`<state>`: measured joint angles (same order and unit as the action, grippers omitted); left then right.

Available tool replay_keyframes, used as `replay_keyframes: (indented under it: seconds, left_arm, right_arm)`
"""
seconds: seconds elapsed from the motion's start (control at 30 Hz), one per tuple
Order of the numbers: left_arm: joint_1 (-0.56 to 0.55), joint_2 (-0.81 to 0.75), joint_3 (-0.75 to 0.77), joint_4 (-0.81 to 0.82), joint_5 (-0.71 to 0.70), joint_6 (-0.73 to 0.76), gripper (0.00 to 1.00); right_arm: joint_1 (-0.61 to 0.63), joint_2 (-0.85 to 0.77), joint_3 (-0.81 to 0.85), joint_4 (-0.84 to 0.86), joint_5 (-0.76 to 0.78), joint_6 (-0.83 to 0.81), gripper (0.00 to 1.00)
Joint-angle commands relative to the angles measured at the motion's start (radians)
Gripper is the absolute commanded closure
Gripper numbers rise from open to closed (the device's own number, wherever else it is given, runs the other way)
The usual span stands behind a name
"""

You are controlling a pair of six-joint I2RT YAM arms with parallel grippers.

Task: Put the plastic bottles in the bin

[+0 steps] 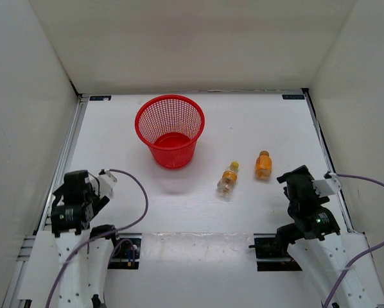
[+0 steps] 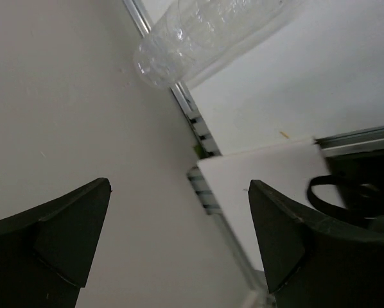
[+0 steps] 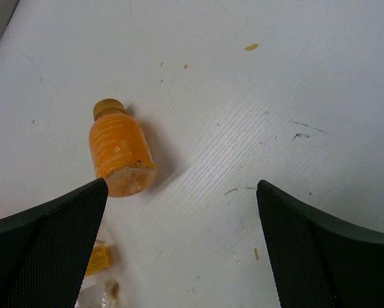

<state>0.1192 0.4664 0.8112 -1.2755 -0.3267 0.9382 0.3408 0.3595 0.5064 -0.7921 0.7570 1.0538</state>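
Three bottles, one bin, two claws, listed left to right.

1. Left claw (image 2: 179,192): jaws spread wide, nothing between them.
2. Clear bottle (image 2: 205,32): in the left wrist view at 12 o'clock from that claw, over the rail (image 2: 192,122) at the worktop (image 1: 198,212) edge. Its base end faces the claw and the neck is out of frame. It cannot be made out in the top view.
3. Red mesh bin (image 1: 169,131): upright, far left of centre, no bottle seen inside.
4. Clear bottle with orange-yellow cap (image 1: 228,179): on its side, long axis 1 to 7 o'clock, cap at 1.
5. Orange bottle (image 1: 263,165): on its side, long axis 12 to 6, cap at 12. It is nearer the right arm.
6. Right claw (image 3: 182,186): jaws wide, empty. In the right wrist view the orange bottle sits at 11 o'clock from it, base toward the claw and axis roughly along the reach. A grip across the body likely needs a shift toward 9 o'clock.
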Motion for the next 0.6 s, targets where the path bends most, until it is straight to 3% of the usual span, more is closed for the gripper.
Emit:
replay_keyframes:
  seconds: [0.0,0.17,0.23,0.57]
  left_arm:
    - [-0.004,0.110,-0.004,0.145,0.060,0.290,0.00]
    - [-0.004,0.222,-0.075,0.169,0.115,0.583,0.00]
    - [-0.004,0.282,-0.107,0.209,0.103,0.629,0.00]
    - [0.046,0.610,-0.064,0.310,0.092,0.616,0.00]
  right_arm:
    - [0.004,0.036,0.006,0.089,-0.019,-0.075,0.00]
    - [0.004,0.073,0.041,0.099,-0.019,-0.173,0.00]
    - [0.004,0.073,0.041,0.125,-0.019,-0.202,0.00]
    - [0.004,0.125,0.041,0.180,-0.038,-0.271,0.00]
